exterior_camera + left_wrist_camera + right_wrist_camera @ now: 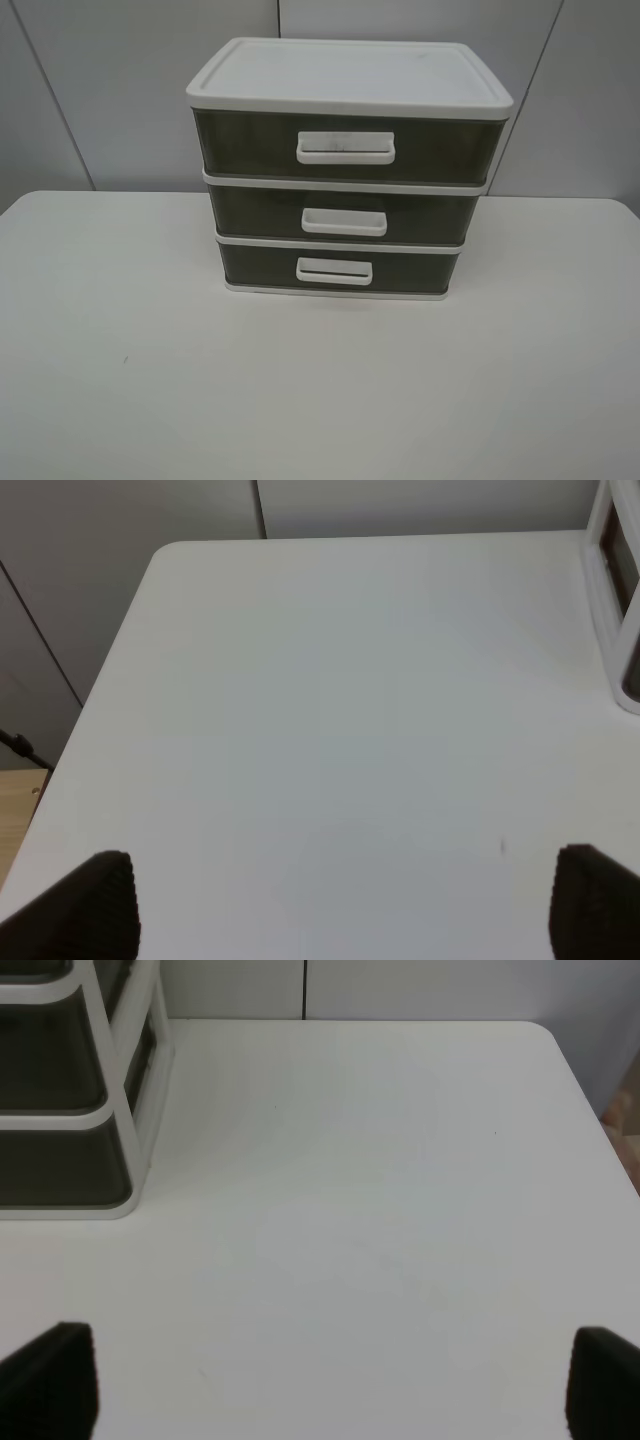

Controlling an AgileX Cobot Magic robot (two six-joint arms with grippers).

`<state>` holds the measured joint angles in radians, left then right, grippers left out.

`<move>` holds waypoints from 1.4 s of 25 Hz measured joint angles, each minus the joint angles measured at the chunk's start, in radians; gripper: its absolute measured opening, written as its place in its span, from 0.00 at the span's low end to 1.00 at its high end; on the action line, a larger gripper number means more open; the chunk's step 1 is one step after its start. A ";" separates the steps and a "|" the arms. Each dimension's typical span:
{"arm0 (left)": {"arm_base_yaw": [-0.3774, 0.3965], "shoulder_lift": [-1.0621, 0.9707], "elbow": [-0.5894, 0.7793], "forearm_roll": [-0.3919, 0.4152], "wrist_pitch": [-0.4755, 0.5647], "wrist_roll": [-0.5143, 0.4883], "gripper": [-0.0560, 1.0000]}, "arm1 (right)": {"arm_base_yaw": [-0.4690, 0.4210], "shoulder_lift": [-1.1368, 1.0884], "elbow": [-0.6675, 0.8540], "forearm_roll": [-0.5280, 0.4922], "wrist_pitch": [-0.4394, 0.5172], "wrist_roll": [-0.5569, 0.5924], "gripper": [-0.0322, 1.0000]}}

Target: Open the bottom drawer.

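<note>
While the two arms are out of the high camera's sight, the drawer cabinet (345, 165) stands alone near the far edge of the white table (150, 390), about midway between its far corners. It is a squat plastic stack of three drawers in a white frame, capped by a flat white lid (345, 75) with rounded corners and a raised rim. Each drawer front is smoky, translucent brown-green plastic.

The bottom drawer (410, 268) sits fully pushed in, its front flush with the frame, directly on the cabinet's base just above the tabletop. Its handle (334, 271) is a thin white rectangular loop with an open slot, centred on the front. The middle drawer (420, 215) bears a solid-looking white grip, and the top drawer (440, 148) a wider, scuffed one.

The left gripper (342, 905) hangs over bare matte tabletop with its dark, ribbed fingertips (92, 905) spread wide and nothing between them; a sliver of the cabinet's white frame shows at that view's margin. The right gripper (325, 1385) is likewise spread wide and empty, its black fingertips (50, 1380) well apart, hanging short of the cabinet's side wall, where the white frame bars stand over dark translucent panels.

The table's surface is smooth, with rounded corners and a tiny dark speck (126, 358).
</note>
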<state>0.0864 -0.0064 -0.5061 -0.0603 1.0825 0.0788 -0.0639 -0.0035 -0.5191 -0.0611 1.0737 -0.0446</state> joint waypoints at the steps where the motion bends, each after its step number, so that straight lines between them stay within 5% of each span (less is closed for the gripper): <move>1: 0.000 0.000 0.000 0.000 0.000 0.000 0.80 | 0.000 0.000 0.000 0.000 0.000 0.000 0.83; 13: -0.011 0.036 -0.004 0.000 0.000 0.000 0.80 | 0.000 0.000 0.000 0.000 0.000 0.000 0.83; 23: -0.043 0.369 -0.179 0.000 -0.023 0.005 0.80 | 0.000 0.000 0.000 0.000 0.000 0.000 0.83; 35: -0.404 0.812 -0.335 0.138 -0.173 0.045 0.80 | 0.000 0.000 0.000 0.000 0.000 0.000 0.83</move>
<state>-0.3173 0.8057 -0.8416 0.0774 0.9097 0.1236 -0.0639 -0.0035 -0.5191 -0.0611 1.0737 -0.0446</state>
